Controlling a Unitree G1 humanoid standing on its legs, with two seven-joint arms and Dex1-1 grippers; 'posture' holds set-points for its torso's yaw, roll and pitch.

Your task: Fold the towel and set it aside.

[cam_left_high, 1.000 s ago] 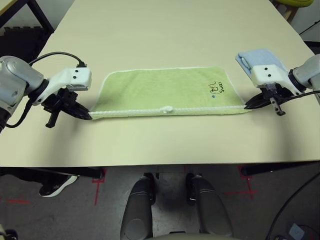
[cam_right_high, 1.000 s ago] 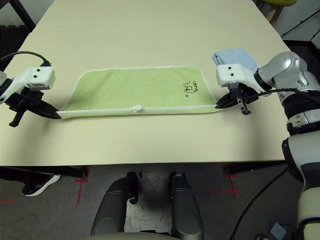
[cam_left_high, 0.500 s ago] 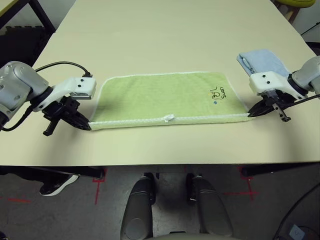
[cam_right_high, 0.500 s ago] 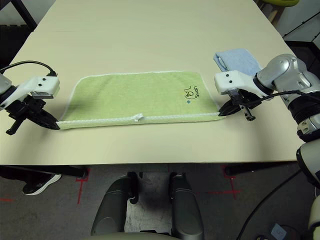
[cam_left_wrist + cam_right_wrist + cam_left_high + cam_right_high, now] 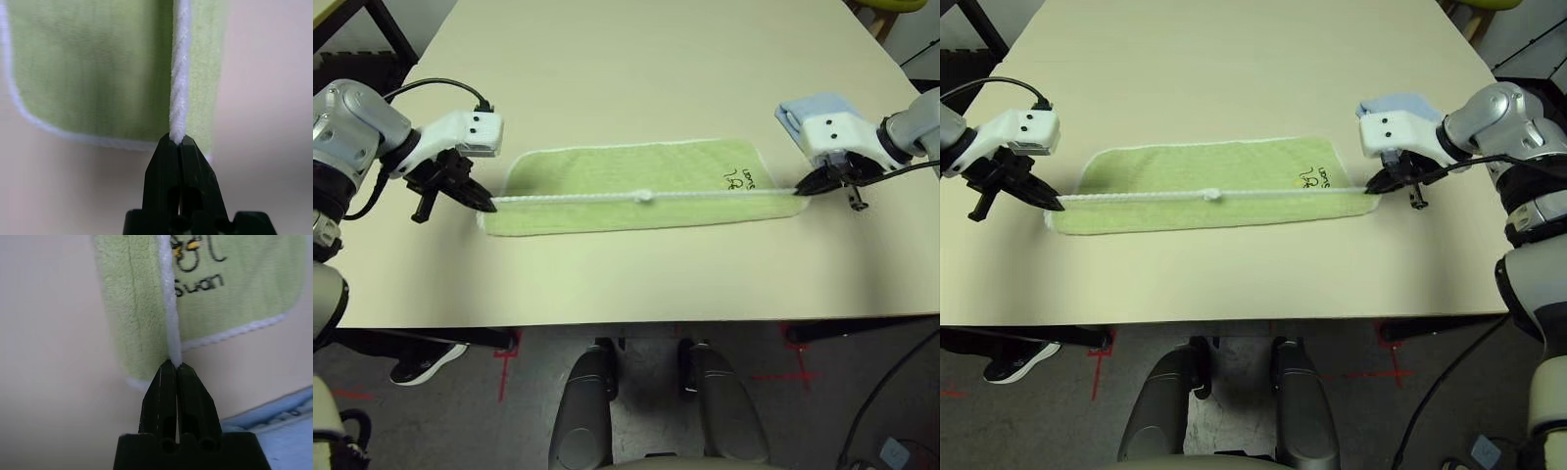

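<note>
You've got both claws, left gripper (image 5: 487, 205) and right gripper (image 5: 802, 184), pinched on the towel (image 5: 636, 186)'s near corners. That edge has lifted and swung over the middle, so your fold is underway.

- The light green terry towel (image 5: 641, 186) with white stitched edging lies across the near middle of the beige table (image 5: 636, 59); its lifted near hem stretches as a taut line above it.
- The left gripper (image 5: 489, 206) pinches that hem at the towel's left end, the right gripper (image 5: 800, 189) at its right end, so both ends are occupied.
- A light blue folded cloth (image 5: 813, 110) lies just beyond the towel's right end, partly under the right arm.
- Beyond the towel's far edge the table is bare.
- Between the towel and the table's near edge runs a bare strip.
</note>
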